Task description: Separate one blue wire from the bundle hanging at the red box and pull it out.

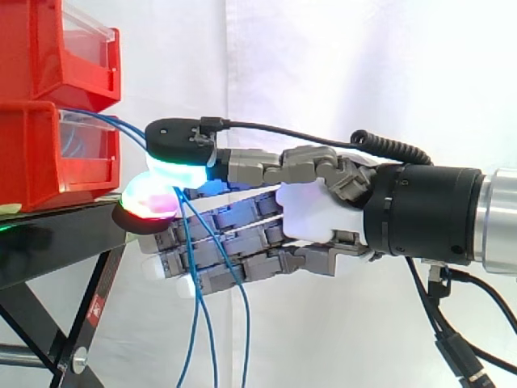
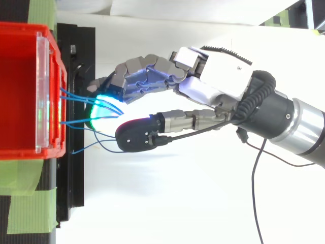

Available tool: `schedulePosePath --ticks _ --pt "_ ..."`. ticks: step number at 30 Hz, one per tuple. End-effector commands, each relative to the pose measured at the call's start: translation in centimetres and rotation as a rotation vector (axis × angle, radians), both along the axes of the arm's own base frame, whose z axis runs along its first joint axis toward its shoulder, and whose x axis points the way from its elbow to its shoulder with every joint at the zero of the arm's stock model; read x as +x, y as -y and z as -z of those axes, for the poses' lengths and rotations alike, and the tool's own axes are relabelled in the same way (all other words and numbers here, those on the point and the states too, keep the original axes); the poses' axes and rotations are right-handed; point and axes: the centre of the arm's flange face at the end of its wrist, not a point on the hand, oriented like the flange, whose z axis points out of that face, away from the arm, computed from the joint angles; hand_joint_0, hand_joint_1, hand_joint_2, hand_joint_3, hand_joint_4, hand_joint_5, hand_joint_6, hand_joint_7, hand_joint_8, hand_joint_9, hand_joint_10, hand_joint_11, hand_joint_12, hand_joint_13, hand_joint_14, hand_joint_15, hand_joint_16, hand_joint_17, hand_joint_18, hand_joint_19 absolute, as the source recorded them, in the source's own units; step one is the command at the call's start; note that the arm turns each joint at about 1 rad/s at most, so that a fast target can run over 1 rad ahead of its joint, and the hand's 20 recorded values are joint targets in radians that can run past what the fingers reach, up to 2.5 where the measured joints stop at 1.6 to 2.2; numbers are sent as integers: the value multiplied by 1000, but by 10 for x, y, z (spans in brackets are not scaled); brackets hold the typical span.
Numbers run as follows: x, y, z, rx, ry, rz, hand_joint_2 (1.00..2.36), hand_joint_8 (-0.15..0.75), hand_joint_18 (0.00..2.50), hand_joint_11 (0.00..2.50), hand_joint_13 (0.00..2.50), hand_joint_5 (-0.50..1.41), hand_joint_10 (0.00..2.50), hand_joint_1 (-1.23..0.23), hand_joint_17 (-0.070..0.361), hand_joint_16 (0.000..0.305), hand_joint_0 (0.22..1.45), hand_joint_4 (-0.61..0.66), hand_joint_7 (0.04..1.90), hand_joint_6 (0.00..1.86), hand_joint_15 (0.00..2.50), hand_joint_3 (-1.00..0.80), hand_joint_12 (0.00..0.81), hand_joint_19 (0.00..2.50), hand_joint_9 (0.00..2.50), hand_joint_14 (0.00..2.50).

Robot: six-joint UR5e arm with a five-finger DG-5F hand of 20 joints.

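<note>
Several thin blue wires leave the front of the lower red bin and run right to my hand. In the side view the thumb lies on top, and its green-cyan pad presses down against a red-glowing fingertip. At least one blue wire runs between these two pads, and I cannot tell how many are pinched. Below the hand the blue strands hang loose in front of the other fingers. From above, my hand reaches in from the right, its fingers and thumb closing just off the bin front.
A second red bin is stacked on the lower one. Both stand on a black stand with slanted legs. Green tape lies on the stand's top. One loose wire end sticks out near the bin's front corner.
</note>
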Motion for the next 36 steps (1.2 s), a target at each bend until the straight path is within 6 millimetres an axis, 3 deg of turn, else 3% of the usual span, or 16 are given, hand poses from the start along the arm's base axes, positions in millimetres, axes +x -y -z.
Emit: schedulePosePath --ticks 1,36 --pt "0 0 0 6 3 -2 1011 334 581 279 597 -191 7 -689 129 58 583 268 891 772 389 -360 416 438 514 13" --pt "-1 6 -3 22 -5 -51 1006 340 565 272 588 -186 7 -607 138 61 525 291 945 717 402 -420 433 451 480 14"
